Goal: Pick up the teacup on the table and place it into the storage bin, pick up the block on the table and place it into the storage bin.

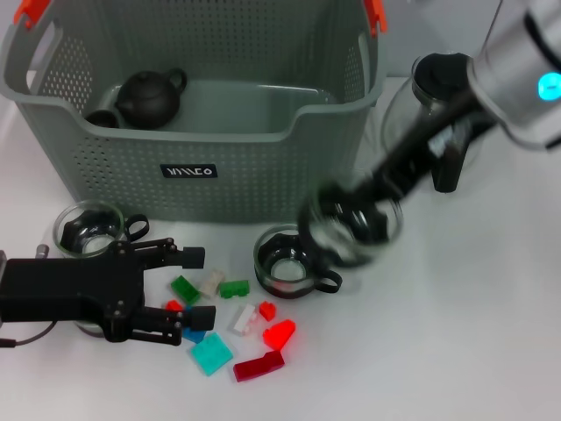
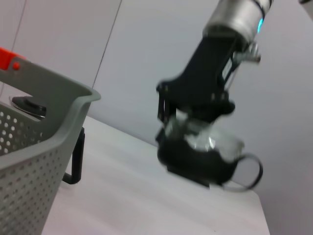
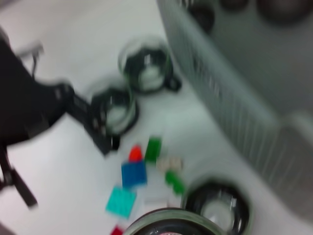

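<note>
L arm is held flat well above the near left of the table, its claw (image 1: 188,294) pointing toward the R side, fingers spread wide w/ nothing between them. R arm reaches in from the upper right, angled down and inward; R claw (image 1: 351,228) is clamped on a glass teacup (image 1: 355,230), raised off the table.

The right gripper (image 1: 351,226) and its teacup (image 1: 372,230) are a blur beside the bin (image 1: 219,140). The bin's top is cut off. A glass teapot (image 1: 438,132) sits half hidden behind the arm.
</note>
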You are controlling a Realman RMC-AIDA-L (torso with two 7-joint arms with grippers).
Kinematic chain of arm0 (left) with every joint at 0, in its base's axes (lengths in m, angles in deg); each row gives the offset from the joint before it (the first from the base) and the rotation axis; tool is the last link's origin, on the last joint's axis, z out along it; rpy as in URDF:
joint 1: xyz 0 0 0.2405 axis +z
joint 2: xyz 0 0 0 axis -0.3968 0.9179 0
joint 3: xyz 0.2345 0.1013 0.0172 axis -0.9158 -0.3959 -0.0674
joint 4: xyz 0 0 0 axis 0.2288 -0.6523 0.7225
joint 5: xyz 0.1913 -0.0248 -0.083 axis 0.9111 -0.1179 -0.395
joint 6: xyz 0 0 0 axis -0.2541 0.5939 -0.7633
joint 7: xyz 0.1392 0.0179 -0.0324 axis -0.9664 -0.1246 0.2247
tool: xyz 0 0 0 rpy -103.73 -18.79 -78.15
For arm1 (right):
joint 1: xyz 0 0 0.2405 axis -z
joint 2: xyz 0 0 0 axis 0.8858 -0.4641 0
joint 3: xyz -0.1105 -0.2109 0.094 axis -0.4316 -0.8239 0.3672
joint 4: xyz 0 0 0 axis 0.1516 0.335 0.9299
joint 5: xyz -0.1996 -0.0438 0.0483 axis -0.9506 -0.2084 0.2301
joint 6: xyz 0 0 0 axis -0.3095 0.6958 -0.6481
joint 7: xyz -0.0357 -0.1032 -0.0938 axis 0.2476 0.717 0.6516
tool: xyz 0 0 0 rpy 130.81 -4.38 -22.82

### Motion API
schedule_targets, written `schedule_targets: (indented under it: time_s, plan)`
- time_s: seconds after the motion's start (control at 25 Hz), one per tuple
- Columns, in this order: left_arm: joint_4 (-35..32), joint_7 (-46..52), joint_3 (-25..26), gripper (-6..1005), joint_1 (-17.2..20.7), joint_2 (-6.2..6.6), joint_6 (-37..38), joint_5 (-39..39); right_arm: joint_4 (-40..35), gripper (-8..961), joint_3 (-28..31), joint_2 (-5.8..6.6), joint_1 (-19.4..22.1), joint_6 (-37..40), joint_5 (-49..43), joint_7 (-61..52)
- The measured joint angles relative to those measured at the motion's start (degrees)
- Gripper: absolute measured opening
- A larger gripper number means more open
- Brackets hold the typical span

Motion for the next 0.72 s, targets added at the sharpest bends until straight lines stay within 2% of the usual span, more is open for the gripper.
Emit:
schedule_targets:
  time_s: [0.04,0.16,0.28,0.44,0.48,0.72]
  plan:
    - [0.00,-0.12,0.16,929,-0.05,0.00,0.00,0.01,0.00,58,0.00,0.00,0.00,0.00,0.00,0.00]
    - [0.00,-0.20,0.25,929,-0.16,0.00,0.00,0.02,-0.32,58,4.04,0.22,-4.43,-1.91,-1.00,0.41]
    - [0.00,-0.21,0.26,929,-0.19,0.00,-0.01,0.16,-0.34,58,5.07,0.30,-5.93,-4.12,-1.88,0.64]
    - [0.00,-0.23,0.26,929,-0.34,0.00,-0.07,0.28,3.45,58,5.56,0.29,-8.92,-12.53,-6.36,0.98]
    - [0.00,-0.23,0.26,929,-0.35,0.00,-0.08,0.32,3.45,58,5.56,0.29,-8.92,-12.53,-6.36,0.98]
    - [0.00,-0.42,-0.03,928,-0.40,0.00,-0.14,0.37,16.88,58,5.47,1.03,-14.23,-25.10,-11.42,2.22]
